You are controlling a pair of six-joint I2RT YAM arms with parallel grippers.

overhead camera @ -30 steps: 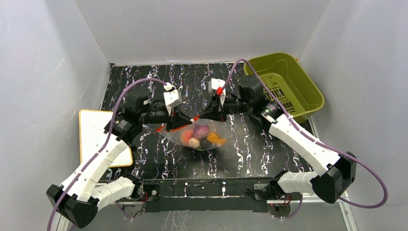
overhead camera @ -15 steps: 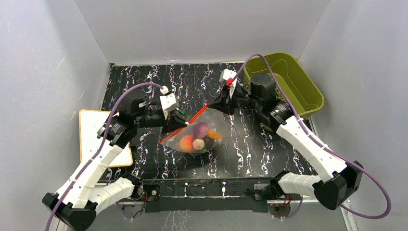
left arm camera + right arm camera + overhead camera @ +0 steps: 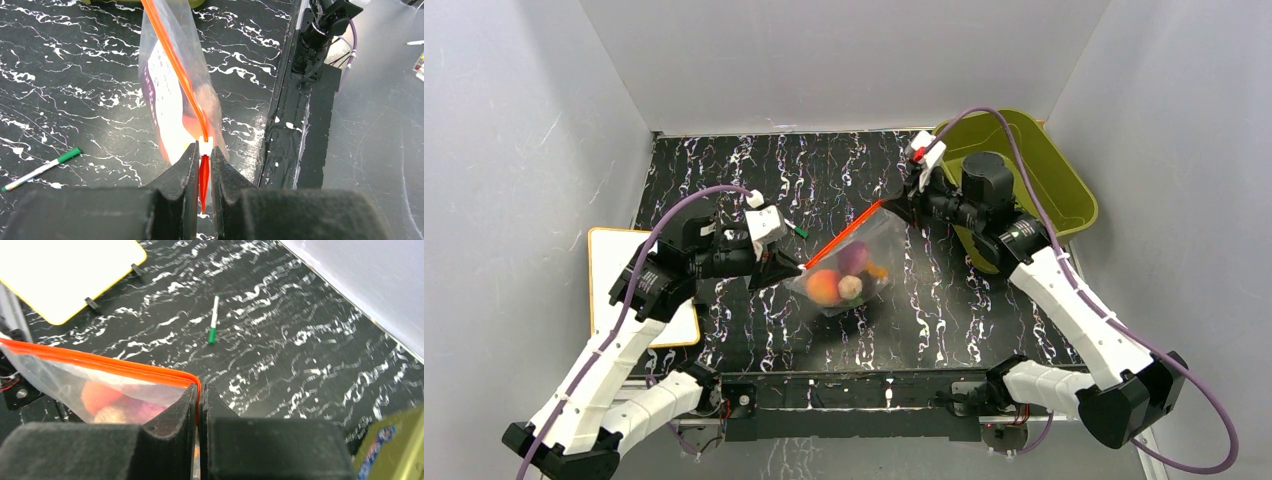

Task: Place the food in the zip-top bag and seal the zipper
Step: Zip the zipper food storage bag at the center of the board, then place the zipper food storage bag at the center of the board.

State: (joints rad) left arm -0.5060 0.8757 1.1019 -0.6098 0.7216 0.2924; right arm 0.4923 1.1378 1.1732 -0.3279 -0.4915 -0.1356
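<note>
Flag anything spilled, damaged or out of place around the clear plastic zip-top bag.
Nothing spilled or damaged: the toy fruits and vegetables all sit inside the clear plastic zip-top bag, held by its red-orange zipper strip between the left gripper and right gripper. One stray: a thin white pen with a green cap lies loose on the black marbled table.

The clear, crinkly bag [image 3: 860, 243] hung at the centre of the top view, its red-orange zipper [image 3: 844, 235] stretched straight from lower left to upper right, with a peach [image 3: 823, 287], a purple piece [image 3: 854, 258], a beige piece [image 3: 851, 288] and an orange piece [image 3: 877, 269] bunched in its sagging bottom.
</note>
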